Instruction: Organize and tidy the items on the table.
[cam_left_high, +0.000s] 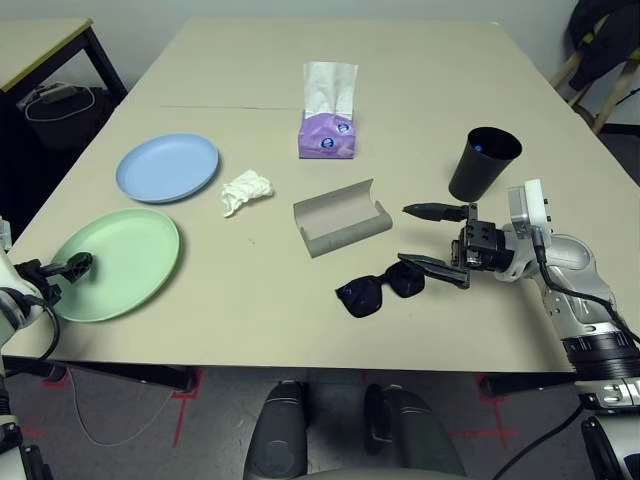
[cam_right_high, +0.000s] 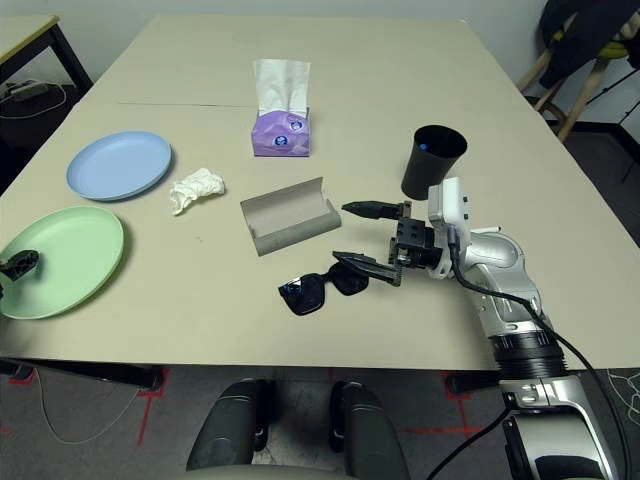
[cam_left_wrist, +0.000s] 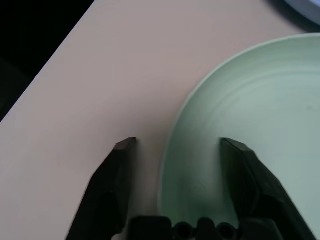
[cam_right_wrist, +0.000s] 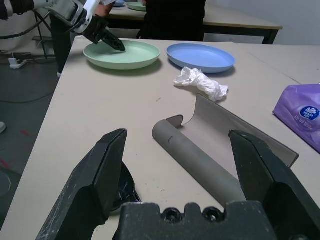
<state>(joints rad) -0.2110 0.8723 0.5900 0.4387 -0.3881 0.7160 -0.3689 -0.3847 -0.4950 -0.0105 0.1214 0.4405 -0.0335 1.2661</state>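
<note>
Two claws are at work near the desk's front edge. The left claw (cam_left_high: 72, 266) is spread wide, straddling the rim of the green plate (cam_left_high: 130, 260) at the front left corner. The right claw (cam_right_high: 362, 235) is released too, one finger just above the sunglasses (cam_right_high: 322, 285), black and folded, near the front edge. A careless close could nudge them off the front edge or pinch only a lens. Behind lies the grey case (cam_right_high: 290, 215), open. Farther back are the blue plate (cam_left_high: 167, 167), the tissue (cam_left_high: 245, 190), the black cup (cam_left_high: 484, 162) toward the right edge, and the tissue box (cam_left_high: 328, 132).
</note>
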